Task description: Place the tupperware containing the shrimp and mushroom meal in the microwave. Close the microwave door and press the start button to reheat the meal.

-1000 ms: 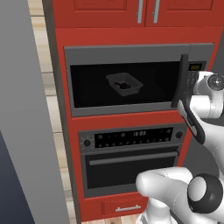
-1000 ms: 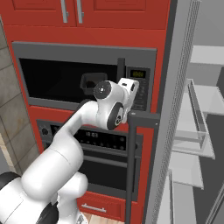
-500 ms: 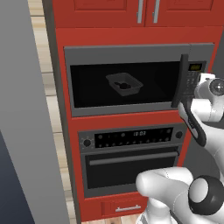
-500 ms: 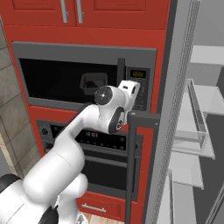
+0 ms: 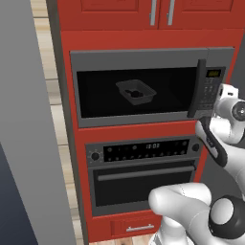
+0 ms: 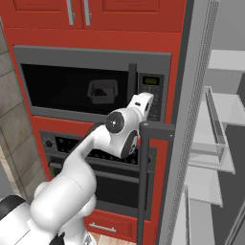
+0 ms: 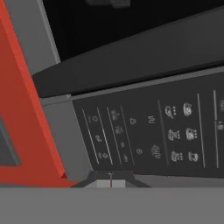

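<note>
Hand [image 6: 152, 106] now nearer microwave keypad [image 5: 207, 91]; grip state indiscernible. Door [image 5: 136, 85] shut, tupperware [image 5: 136, 91] inside; start press pending.

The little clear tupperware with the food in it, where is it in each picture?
Left base view: the tupperware sits behind the dark glass of the microwave door, just right of the window's middle.
Right base view: it sits behind the same glass, in the window's right half, left of the black bar handle.
Hand view: I cannot make it out.
Shared landmark: the dark keypad panel, right of the handle.
</note>
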